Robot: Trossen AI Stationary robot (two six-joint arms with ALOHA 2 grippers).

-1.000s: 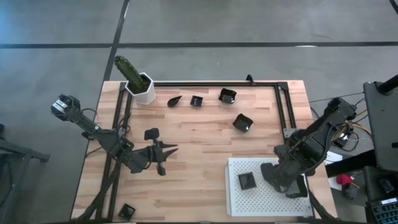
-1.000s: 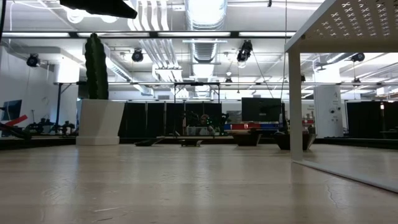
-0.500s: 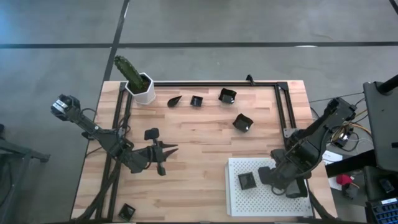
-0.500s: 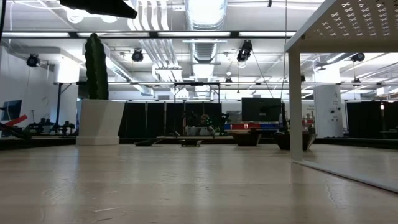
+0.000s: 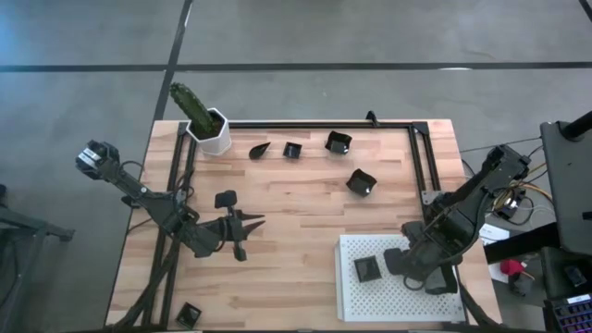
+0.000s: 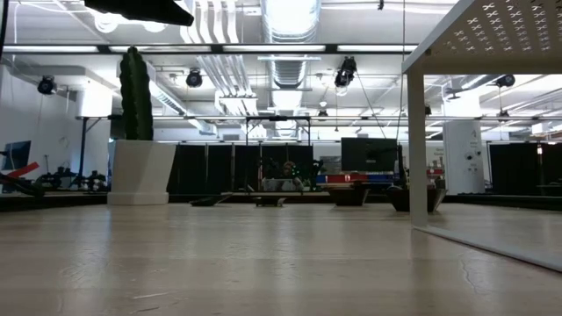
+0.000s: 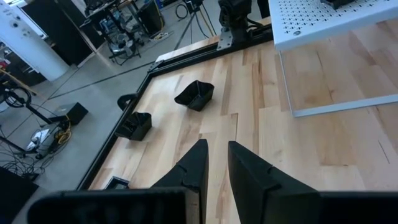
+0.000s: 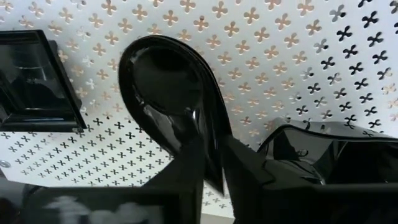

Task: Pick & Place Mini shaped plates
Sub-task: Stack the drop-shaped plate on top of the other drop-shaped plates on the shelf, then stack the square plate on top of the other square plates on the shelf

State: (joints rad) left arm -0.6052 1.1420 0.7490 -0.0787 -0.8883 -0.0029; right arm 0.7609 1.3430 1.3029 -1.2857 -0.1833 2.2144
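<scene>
Small black plates lie on the wooden table: a teardrop one (image 5: 260, 149), square ones (image 5: 292, 150), (image 5: 338, 141), (image 5: 361, 182), (image 5: 225, 199), and one at the near left corner (image 5: 189, 314). Another square plate (image 5: 367, 268) sits on the white perforated tray (image 5: 398, 301). My right gripper (image 5: 393, 261) is over the tray, slightly open around the rim of a glossy teardrop plate (image 8: 165, 81). A further dark plate (image 8: 323, 155) lies on the tray beside its fingers. My left gripper (image 5: 242, 222) waits part open above the table's left half. My right gripper straddles the teardrop plate's rim wall at its narrow end (image 8: 210, 152), one finger (image 8: 186, 171) on the dish's inner side and the other (image 8: 249, 177) outside. The fingers slant down at it. The plate is close over the tray; whether it rests there, I cannot tell.
A white pot with a green cactus (image 5: 208, 125) stands at the far left corner. A black frame rail (image 5: 319, 124) runs along the far edge and down both sides. The tray stands raised on legs (image 6: 417, 140). Bare wood lies at the table's middle.
My right gripper, around the teardrop plate, has come down a little over the tray. The left arm has kept still.
</scene>
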